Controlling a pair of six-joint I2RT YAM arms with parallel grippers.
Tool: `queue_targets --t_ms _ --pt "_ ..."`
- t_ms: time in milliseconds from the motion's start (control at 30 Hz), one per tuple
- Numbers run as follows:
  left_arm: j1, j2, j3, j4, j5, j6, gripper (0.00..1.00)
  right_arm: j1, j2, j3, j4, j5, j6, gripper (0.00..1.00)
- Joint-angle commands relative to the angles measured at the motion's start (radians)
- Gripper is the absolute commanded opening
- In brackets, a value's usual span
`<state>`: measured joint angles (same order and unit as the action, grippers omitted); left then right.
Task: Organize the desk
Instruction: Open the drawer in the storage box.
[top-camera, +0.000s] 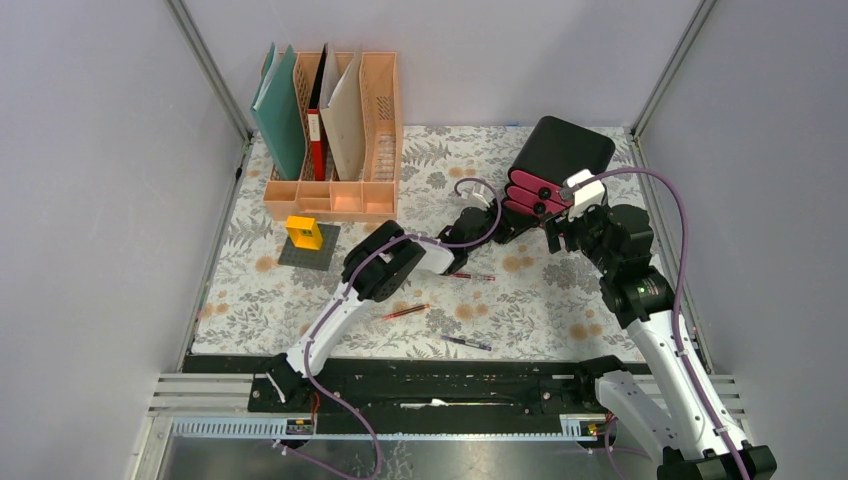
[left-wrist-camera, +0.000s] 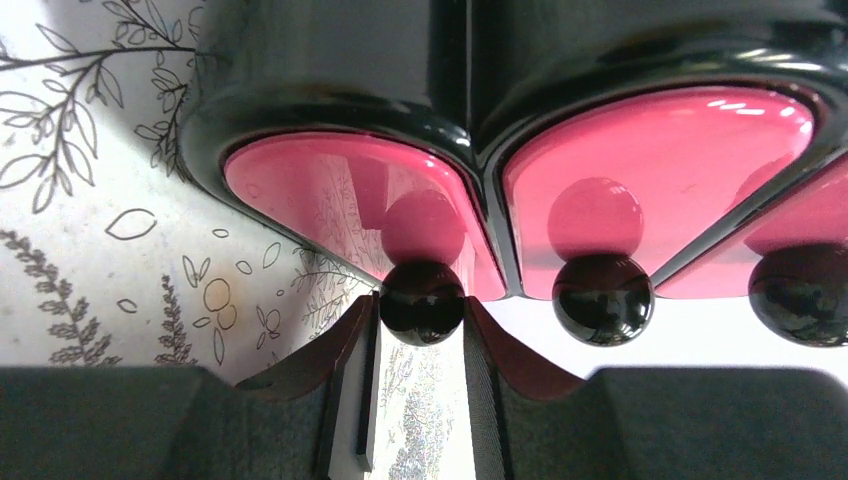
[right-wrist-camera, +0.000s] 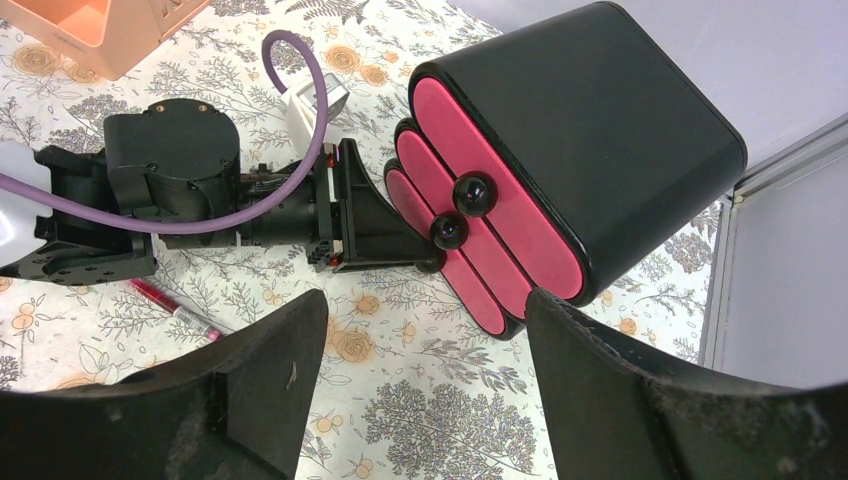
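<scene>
The left gripper has a narrow grip on the small black knob of the drawer nearest the cloth. One finger touches each side of the ball, so I judge the step in hand to be pulling this drawer open.

To do it well, the pull should go straight back along the line of the drawer, slowly. The knob is round and glossy and may slip out of the pads. The black-and-pink drawer box seems to stand tilted and looks light, so it may slide with the drawer instead of letting it come out. The right gripper hangs just beside the box with its jaws wide and empty, and it could steady the case.

The left arm reaches forward and to the right, low over the desk, with its elbow raised and its wrist pointed at the drawer fronts. The right arm is bent, its wrist near the box.

The desk – white flowered cloth – lies under everything. On it are loose pens, for example a red pen, and a peach file rack at the far left.
</scene>
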<state>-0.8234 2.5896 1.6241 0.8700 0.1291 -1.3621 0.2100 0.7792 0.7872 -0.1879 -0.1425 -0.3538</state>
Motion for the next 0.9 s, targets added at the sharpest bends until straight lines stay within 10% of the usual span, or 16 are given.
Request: queue_targets --t_ms 0,433,867 --pt "0.0 -0.023 -0.054 0.032 0.01 0.019 0.16 -0.005 -0.007 -0.006 0.054 -0.011 0.01 0.79" --pt "-0.01 -0.242 -0.472 0.307 -0.004 0.037 0.11 -0.005 0.01 -0.01 0.054 -0.025 0.009 0.79" --pt "-0.031 -0.513 -0.705 0.176 -0.015 0.173 0.71 -0.005 0.033 -0.019 0.054 -0.053 -0.002 0.8"
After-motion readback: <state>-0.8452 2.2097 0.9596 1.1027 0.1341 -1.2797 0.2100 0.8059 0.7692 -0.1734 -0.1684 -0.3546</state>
